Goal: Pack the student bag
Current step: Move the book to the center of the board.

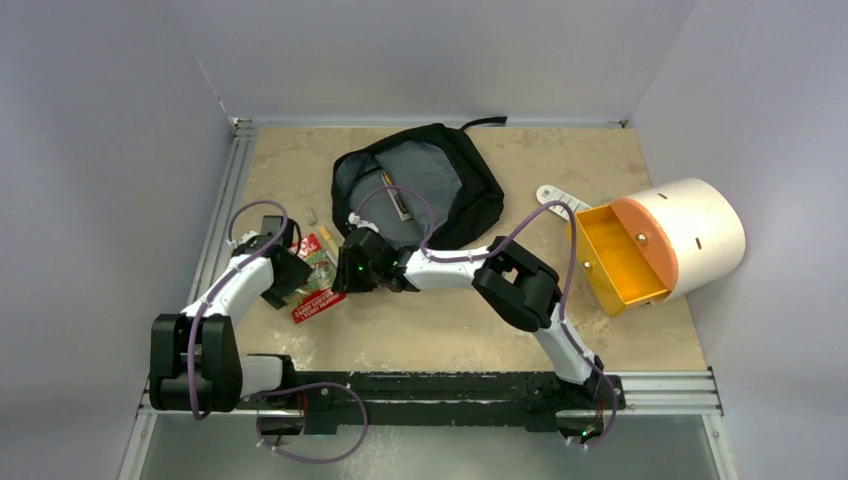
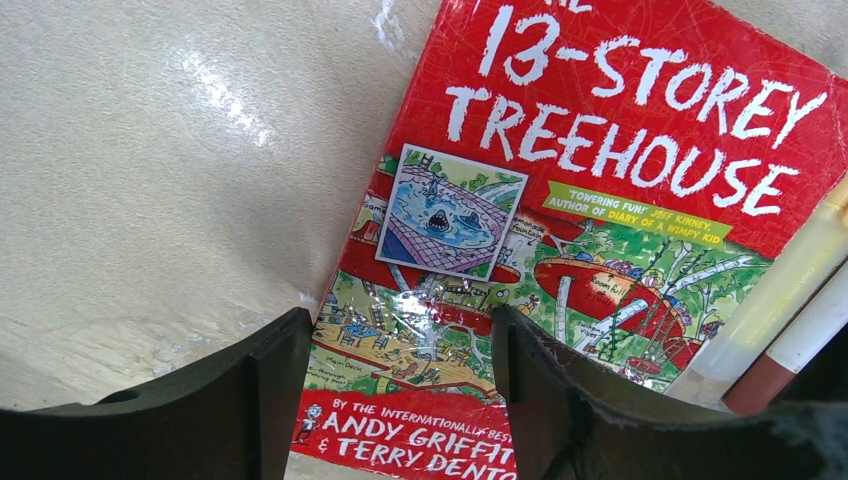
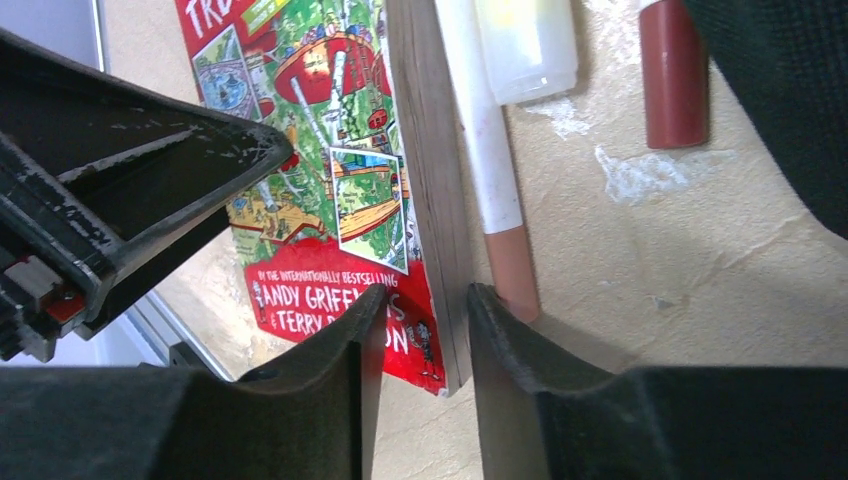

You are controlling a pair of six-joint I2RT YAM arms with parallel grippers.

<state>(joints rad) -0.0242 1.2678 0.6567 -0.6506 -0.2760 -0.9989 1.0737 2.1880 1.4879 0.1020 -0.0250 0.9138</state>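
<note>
Well, student bag (unzipped) just beyond right jaws.

Plain grey walls are boxing in the beige tabletop, light's glinting just ahead of the left gripper.
</note>
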